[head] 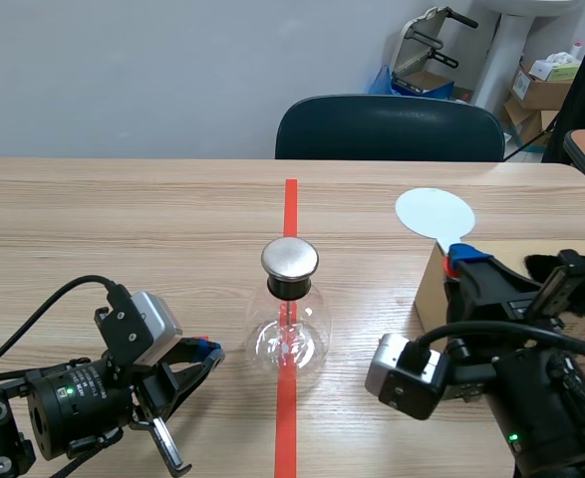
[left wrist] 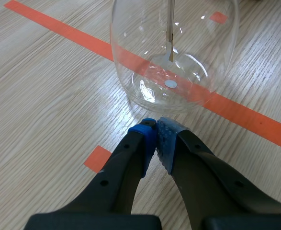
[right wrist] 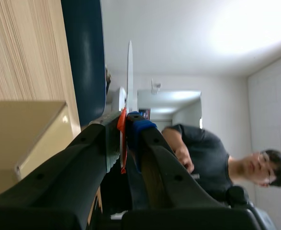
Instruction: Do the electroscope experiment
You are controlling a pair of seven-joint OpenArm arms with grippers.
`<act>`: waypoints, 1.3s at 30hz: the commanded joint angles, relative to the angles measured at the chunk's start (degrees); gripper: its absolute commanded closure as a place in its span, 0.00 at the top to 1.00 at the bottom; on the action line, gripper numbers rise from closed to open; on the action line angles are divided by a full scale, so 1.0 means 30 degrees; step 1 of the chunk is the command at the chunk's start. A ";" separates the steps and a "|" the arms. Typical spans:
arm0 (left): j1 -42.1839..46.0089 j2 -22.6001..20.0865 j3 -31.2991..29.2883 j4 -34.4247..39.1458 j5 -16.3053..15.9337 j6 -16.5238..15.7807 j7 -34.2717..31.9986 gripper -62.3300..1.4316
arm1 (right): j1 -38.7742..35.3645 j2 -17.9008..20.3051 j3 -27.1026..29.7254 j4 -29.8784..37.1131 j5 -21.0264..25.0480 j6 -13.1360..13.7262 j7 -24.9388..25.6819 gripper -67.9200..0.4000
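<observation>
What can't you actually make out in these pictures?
- Scene view: the handle of the paddle is hidden behind the right gripper.
- Left wrist view: the neck and cap of the flask are cut off by the edge.
- Scene view: the strips inside the flask are too small to judge.
- Scene view: the dark fuzzy thing on the box runs off the edge.

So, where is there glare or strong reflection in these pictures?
Scene view: a soft highlight on the round silver metal cap of the clear glass flask. Left wrist view: white glints low on the flask's wall, ahead of the left hand. Right wrist view: a bright white patch of the room beyond the right hand.
</observation>
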 commanded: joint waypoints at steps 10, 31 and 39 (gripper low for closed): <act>0.0000 0.0044 -0.0087 0.0277 0.0015 -0.0029 -0.0219 0.07 | 0.0219 0.0044 0.0058 0.0277 -0.0291 -0.0197 0.4962 0.02; 0.0000 0.0044 -0.0087 0.0277 0.0015 -0.0029 -0.0226 0.07 | 0.0226 0.0044 0.0058 0.0277 -0.0925 -0.0197 0.9668 0.02; 0.0000 0.0036 -0.0087 0.0270 0.0015 -0.0029 -0.0160 0.07 | 0.0226 0.0044 0.0058 0.0277 -0.0925 -0.0197 0.9668 0.02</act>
